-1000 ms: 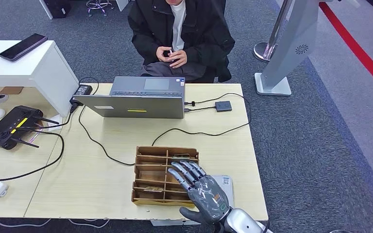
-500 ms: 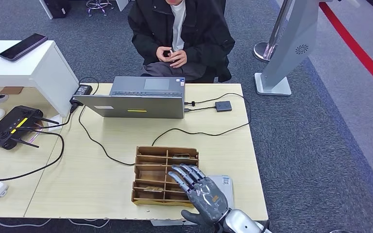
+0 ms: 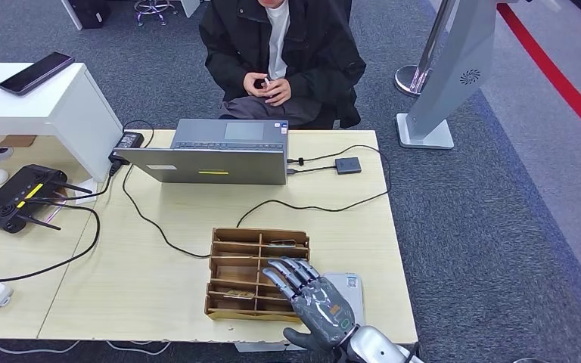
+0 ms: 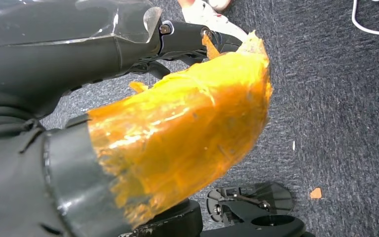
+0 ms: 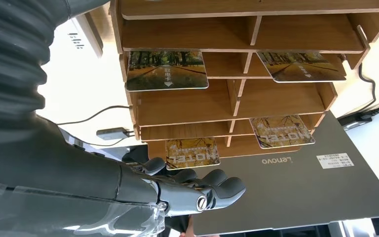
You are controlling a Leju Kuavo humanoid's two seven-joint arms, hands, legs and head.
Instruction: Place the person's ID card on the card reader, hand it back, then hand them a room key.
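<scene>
Right hand (image 3: 319, 305) being held over the wooden card rack (image 3: 236, 274), fingers (image 5: 212, 183) spread and empty, laptop (image 3: 215, 153) and cables lying behind on the bench (image 3: 151, 265), person (image 3: 280, 57) being seated beyond, left hand's state impossible to tell.

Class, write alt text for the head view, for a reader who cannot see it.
The robot's right hand, fingers spread, hovers over a wooden card organizer on a light desk. Behind it stands a grey laptop, beyond which a seated person in black waits with hands together.
</scene>
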